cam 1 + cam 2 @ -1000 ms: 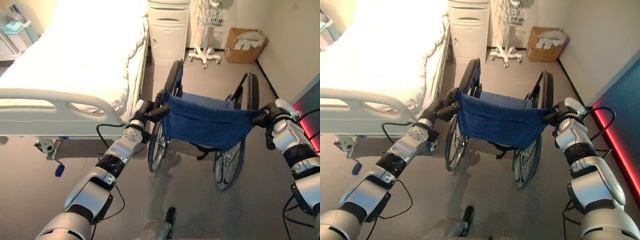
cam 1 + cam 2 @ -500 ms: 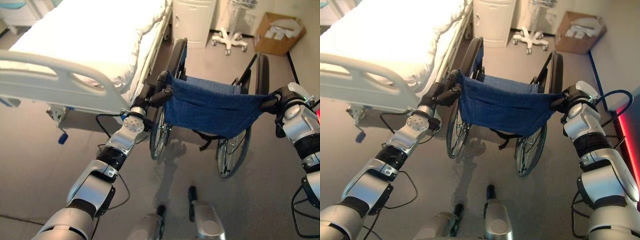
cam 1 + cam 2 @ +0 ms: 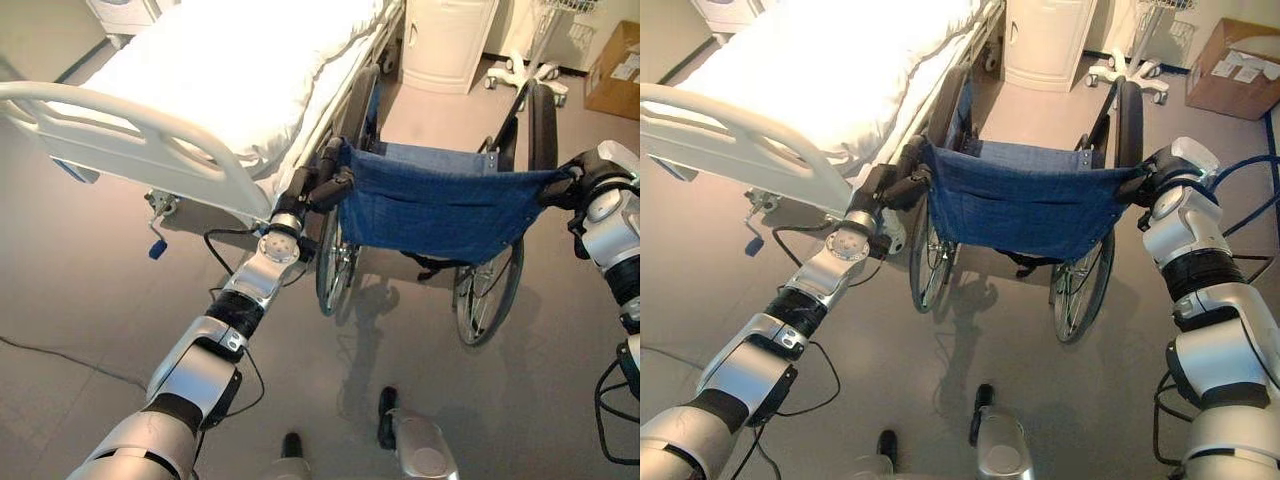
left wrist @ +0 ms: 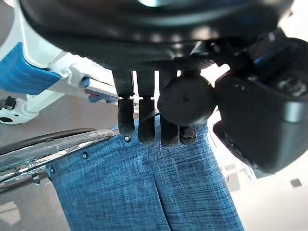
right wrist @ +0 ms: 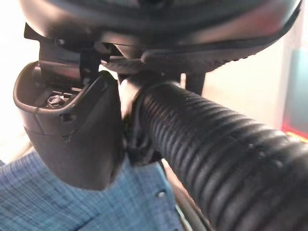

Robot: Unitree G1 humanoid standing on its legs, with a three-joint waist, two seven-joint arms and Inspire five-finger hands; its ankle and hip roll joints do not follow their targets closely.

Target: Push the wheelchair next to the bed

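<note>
The wheelchair [image 3: 430, 215], with its blue cloth back [image 3: 432, 208] facing the camera, stands in the left eye view on the grey floor [image 3: 90, 290] just beside the bed [image 3: 230, 70], its left wheel [image 3: 333, 270] close under the edge of the white mattress and near the bed's white footboard rail [image 3: 130, 125]. The left hand [image 3: 310, 190] is wrapped round the left push handle [image 3: 335, 185], and the right hand [image 3: 585, 180] is at the right push handle at the far right edge. Beyond the chair stand a white cabinet [image 3: 450, 40], a wheeled stand base [image 3: 525, 75] and a cardboard box [image 3: 615, 70]. In the right eye view the same layout shows, with the right hand [image 3: 1168, 172] against the right end of the blue back and the right wheel [image 3: 1080, 290] resting on the floor. In the left wrist view the dark fingers [image 4: 144, 125] curl down over the round end of the handle grip [image 4: 185, 98], above the blue cloth, with a wheel rim [image 4: 48, 144] to one side. In the right wrist view the ribbed black grip [image 5: 216, 144] runs under the hand [image 5: 159, 29], and the thumb [image 5: 72, 130] closes against it, so this hand too is clenched on its handle.
</note>
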